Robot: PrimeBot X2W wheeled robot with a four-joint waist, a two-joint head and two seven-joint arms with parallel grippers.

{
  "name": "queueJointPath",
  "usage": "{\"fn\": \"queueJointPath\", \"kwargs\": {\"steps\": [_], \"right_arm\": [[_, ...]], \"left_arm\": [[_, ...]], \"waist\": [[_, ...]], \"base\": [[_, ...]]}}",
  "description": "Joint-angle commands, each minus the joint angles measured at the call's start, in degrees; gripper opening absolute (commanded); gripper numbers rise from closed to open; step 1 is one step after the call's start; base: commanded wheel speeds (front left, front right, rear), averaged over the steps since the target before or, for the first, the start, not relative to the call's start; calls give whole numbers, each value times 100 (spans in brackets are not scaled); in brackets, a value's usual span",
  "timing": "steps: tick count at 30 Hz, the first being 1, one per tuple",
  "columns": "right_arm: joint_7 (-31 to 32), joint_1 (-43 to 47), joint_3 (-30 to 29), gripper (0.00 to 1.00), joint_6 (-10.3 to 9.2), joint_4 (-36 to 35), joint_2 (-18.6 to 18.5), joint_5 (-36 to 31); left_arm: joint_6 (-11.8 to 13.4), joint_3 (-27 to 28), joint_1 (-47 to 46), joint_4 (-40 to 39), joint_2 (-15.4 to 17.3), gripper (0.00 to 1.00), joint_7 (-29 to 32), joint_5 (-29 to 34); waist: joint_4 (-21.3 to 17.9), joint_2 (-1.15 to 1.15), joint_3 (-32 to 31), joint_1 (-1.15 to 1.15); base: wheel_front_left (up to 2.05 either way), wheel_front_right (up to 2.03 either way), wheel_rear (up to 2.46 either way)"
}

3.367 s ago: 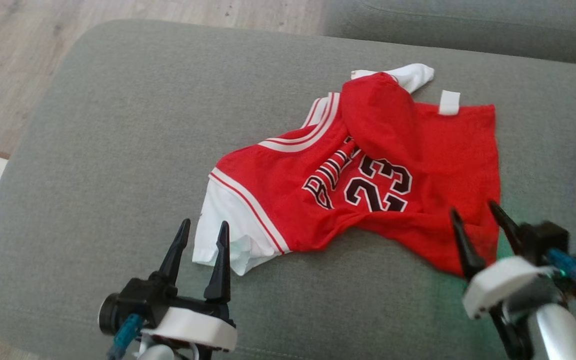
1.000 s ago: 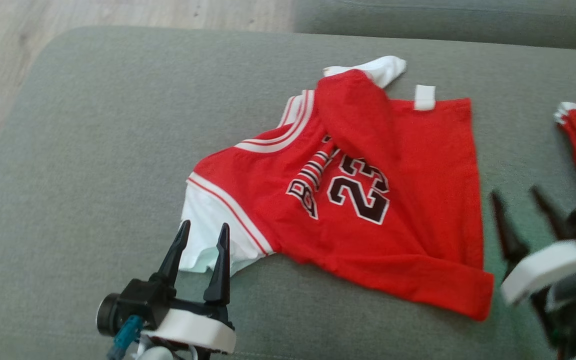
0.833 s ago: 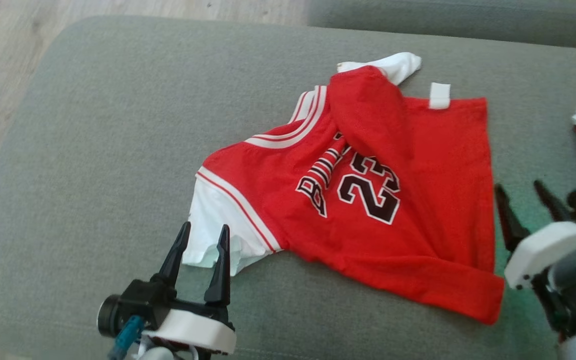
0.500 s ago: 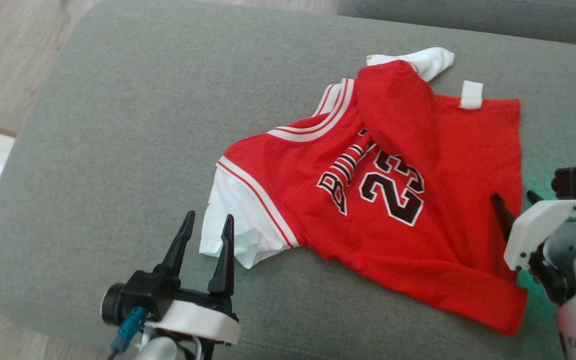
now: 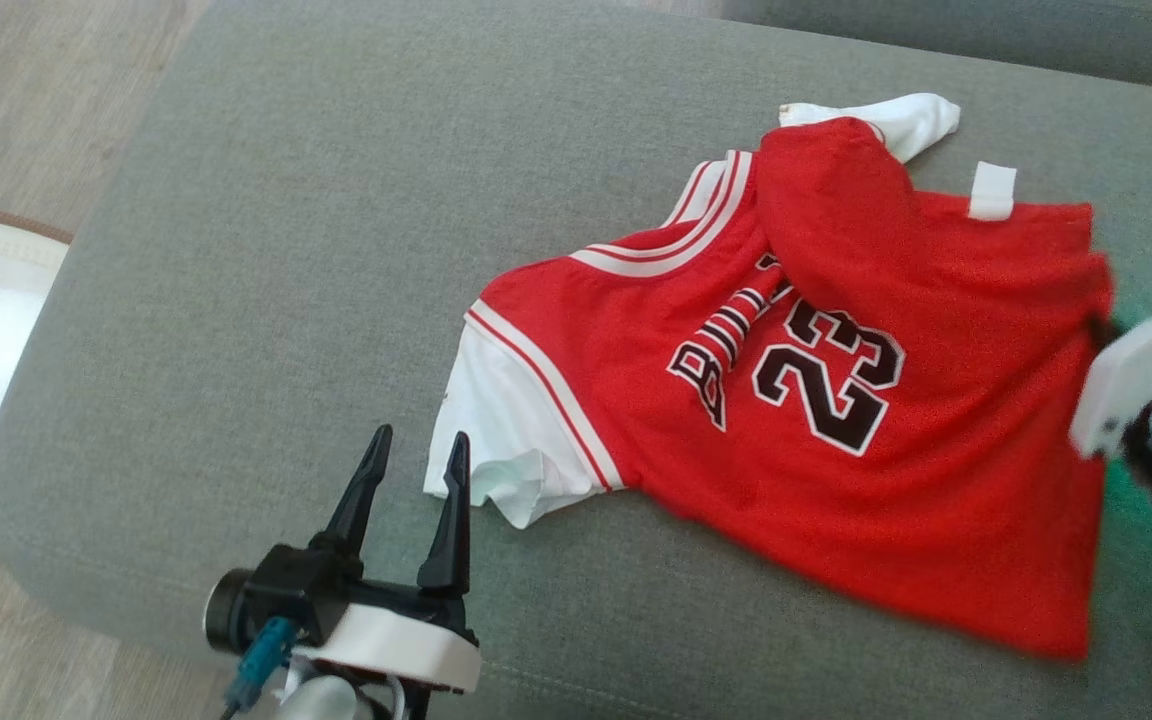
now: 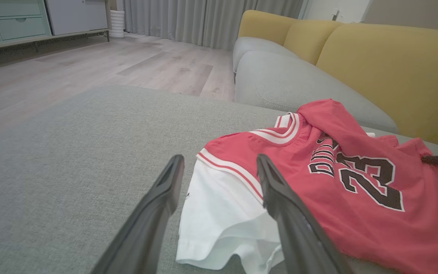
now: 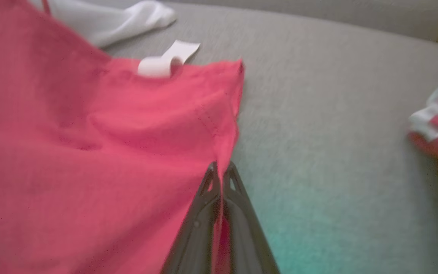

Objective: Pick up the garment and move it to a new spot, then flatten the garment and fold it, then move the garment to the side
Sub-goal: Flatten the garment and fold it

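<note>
right pincer (image 7: pixel 220 169) now clamped on one garment (image 5: pixel 836 480) hem; left pincer (image 5: pixel 420 436) apart

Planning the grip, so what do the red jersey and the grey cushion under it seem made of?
The red jersey looks like thin, matte knit fabric; it drapes and creases softly. The grey cushion is seemingly coarse woven upholstery, with a visible speckled weave.

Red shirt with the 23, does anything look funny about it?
The jersey is rumpled, not flat: a red flap folds over its top, hiding part of the lettering, and one white sleeve pokes out behind.
</note>
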Motion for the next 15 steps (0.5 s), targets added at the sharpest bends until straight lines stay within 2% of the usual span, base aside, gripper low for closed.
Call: {"fn": "queueJointPath", "kwargs": {"steps": [1,10,11,12,13,15], "right_arm": [[-146,-389,23,0,37,-155,-178,-111],[-994,-1414,-409,0,37,633,-152,-1051],[-1052,-1481,-478,33,37,735,-115,-1137],[-1113,-1542,-537,84,37,838,-74,-1194],[-1183,-1590,-584,100,37,937,-26,-1233],[-1358,-1643,-612,100,37,1100,81,-1279]], "left_arm": [[-13,144,-231,-145,20,100,-55,-45],[-30,118,-276,-88,-5,100,-85,-53],[-28,118,-282,-80,-9,100,-88,-54],[-24,119,-288,-74,-12,100,-92,-54],[-20,121,-296,-69,-17,100,-96,-53],[-18,128,-313,-55,-21,100,-105,-53]], "waist": [[27,0,23,-1],[156,0,92,-1],[157,0,94,-1],[155,0,93,-1],[149,0,87,-1],[109,0,62,-1]], "base": [[0,0,0],[0,0,0],[0,0,0],[0,0,0],[0,0,0],[0,0,0]]}}
